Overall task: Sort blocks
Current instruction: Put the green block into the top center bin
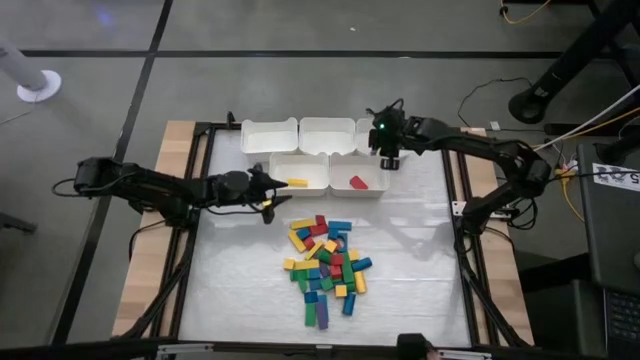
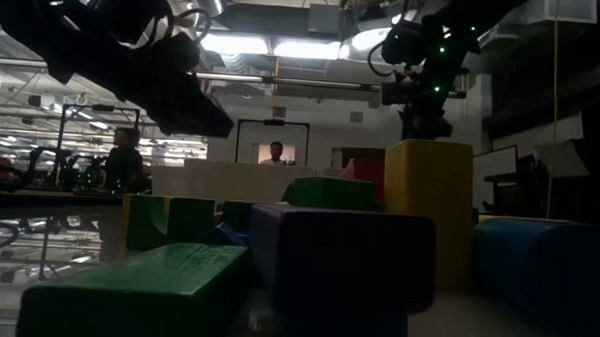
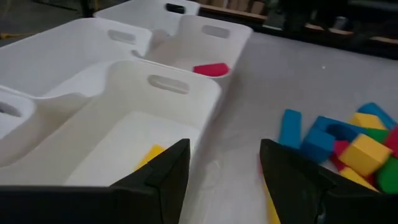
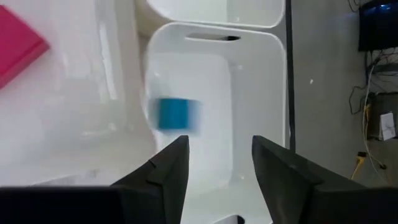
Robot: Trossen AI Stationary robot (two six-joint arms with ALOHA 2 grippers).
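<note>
The right pincer (image 1: 388, 158) hangs over the far right bin (image 4: 249, 81), fingers spread, a blurred blue block (image 4: 174, 115) below it inside that bin. The left pincer (image 1: 272, 193) hovers beside the bin holding a yellow block (image 1: 297, 183), fingers spread and empty. A red block (image 1: 358, 182) lies in the neighbouring bin. The remaining blocks (image 1: 326, 265) are heaped on the white worktop (image 1: 420, 260). People (image 2: 123, 160) stand in the room beyond.

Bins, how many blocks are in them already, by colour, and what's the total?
Yellow block: 1
Red block: 1
Blue block: 1, blurred, inside the outline of a bin
Total: 3
</note>
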